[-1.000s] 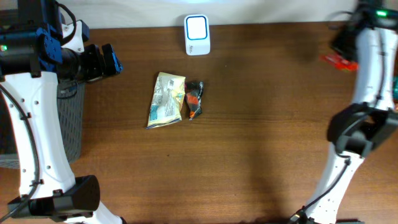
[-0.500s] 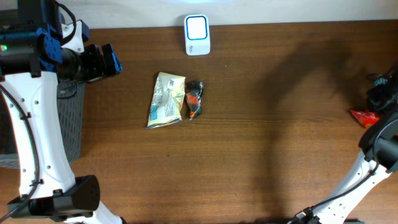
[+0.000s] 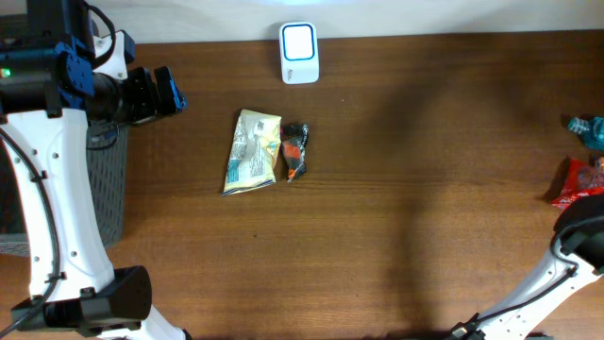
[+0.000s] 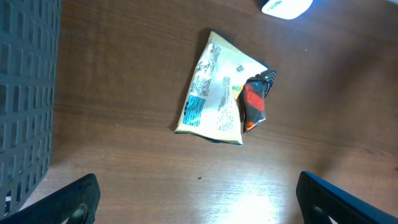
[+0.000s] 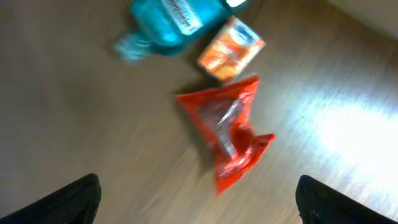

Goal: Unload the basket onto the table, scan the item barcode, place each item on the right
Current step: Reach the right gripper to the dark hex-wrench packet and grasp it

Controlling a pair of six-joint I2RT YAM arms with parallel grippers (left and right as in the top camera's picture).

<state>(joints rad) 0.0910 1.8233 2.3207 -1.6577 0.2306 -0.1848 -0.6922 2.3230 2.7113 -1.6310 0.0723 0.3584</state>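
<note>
Currently: one yellow packet [image 3: 253,151], one red-black packet [image 3: 295,149] (touching), one scanner [image 3: 299,53].

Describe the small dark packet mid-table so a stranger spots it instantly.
From the white scanner at the far edge of the table, look toward the middle, where two packets lie touching. It is the small packet beside the pale pouch: black and orange-red, far smaller.

place: mock checkout bench | cues: white scanner [image 3: 299,53], snack packets [image 3: 253,153], grey basket [image 3: 106,189], wooden table [image 3: 396,236]
</note>
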